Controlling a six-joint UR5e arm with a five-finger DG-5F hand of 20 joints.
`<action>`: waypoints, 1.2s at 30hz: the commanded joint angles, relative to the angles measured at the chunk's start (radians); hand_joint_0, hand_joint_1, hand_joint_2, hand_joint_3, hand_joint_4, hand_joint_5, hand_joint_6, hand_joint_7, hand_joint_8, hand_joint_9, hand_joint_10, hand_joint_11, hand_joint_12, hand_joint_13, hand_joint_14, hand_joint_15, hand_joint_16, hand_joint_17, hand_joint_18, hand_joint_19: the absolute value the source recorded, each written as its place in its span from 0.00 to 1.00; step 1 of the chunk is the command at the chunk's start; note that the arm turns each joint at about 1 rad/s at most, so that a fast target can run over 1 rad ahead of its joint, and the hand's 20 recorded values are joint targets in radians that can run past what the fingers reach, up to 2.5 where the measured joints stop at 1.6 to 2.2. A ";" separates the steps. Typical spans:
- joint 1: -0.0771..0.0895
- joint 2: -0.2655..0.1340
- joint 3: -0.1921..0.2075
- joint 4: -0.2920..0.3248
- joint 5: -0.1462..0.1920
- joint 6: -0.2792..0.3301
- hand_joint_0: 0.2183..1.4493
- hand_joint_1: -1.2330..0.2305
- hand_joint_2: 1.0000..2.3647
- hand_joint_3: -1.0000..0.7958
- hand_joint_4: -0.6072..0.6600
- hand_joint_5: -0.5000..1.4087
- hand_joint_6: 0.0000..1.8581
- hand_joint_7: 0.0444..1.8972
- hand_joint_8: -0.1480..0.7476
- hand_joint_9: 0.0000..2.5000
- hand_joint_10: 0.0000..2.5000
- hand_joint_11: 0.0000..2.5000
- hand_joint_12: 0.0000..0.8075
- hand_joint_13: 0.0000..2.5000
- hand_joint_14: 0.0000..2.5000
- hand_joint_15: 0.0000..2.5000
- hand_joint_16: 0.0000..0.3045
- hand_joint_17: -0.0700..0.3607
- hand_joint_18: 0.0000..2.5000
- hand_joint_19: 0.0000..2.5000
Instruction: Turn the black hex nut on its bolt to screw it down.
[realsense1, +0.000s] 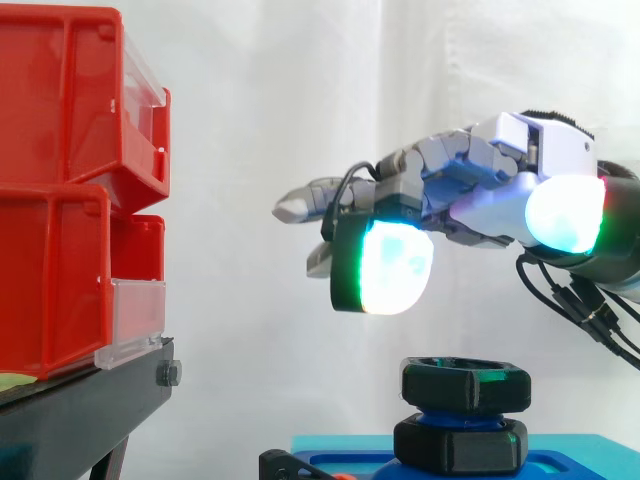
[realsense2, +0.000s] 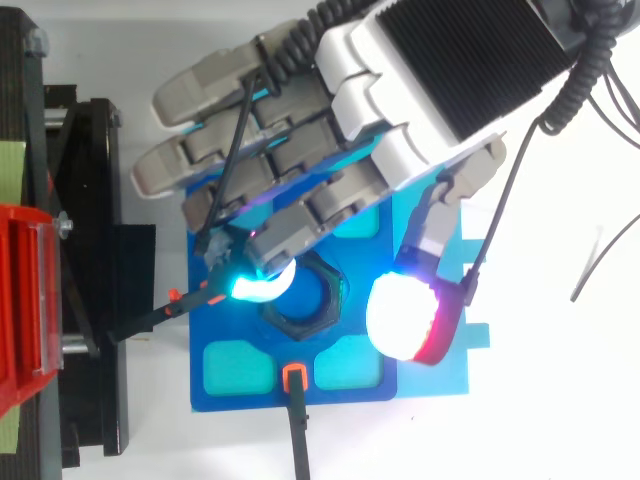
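Black and six-sided, the hex nut (realsense1: 465, 385) sits high on a blue bolt (realsense1: 440, 414), of which only a short stretch shows. Below it lies a second black hex piece (realsense1: 460, 445); it may be another nut or the bolt's collar, but the side view cannot settle that. From above, the nut is partly covered by the hand (realsense1: 480, 200), and one glowing fingertip (realsense2: 262, 285) overlaps its rim.

The side view shows the hand hovering clear of the nut and touching nothing. Its fingers reach out nearly straight toward the bins. The thumb (realsense2: 405, 315) stands apart on the other side of the nut, so the hand is spread and holds nothing. The arm is cut off at the right edge.

The bolt rises from a blue block (realsense1: 570, 450) on the white table (realsense2: 560, 400). The block has shallow teal pockets (realsense2: 240, 365) around the nut, several of them hidden under the fingers. A black clamp arm with an orange tip (realsense2: 295, 385) meets the block's near edge.

Two red bins (realsense1: 60, 100) with clear front lips are stacked on the black stand (realsense1: 90, 410) at the left. What they contain cannot be made out.
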 joint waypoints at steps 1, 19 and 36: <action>0.022 -0.001 0.001 0.022 0.029 0.000 0.18 0.65 0.00 0.28 0.59 0.17 0.39 0.50 0.41 0.24 0.00 0.11 0.17 0.15 0.00 0.05 0.04 0.23 0.00 0.12; 0.105 0.001 0.001 -0.044 0.129 -0.032 0.18 0.64 0.00 0.28 0.59 0.17 0.40 0.50 0.41 0.25 0.00 0.11 0.17 0.15 0.00 0.05 0.04 0.23 0.00 0.12; 0.094 -0.010 -0.016 -0.051 0.119 -0.065 0.18 0.64 0.00 0.28 0.59 0.18 0.38 0.52 0.41 0.25 0.00 0.10 0.17 0.15 0.00 0.05 0.04 0.23 0.00 0.13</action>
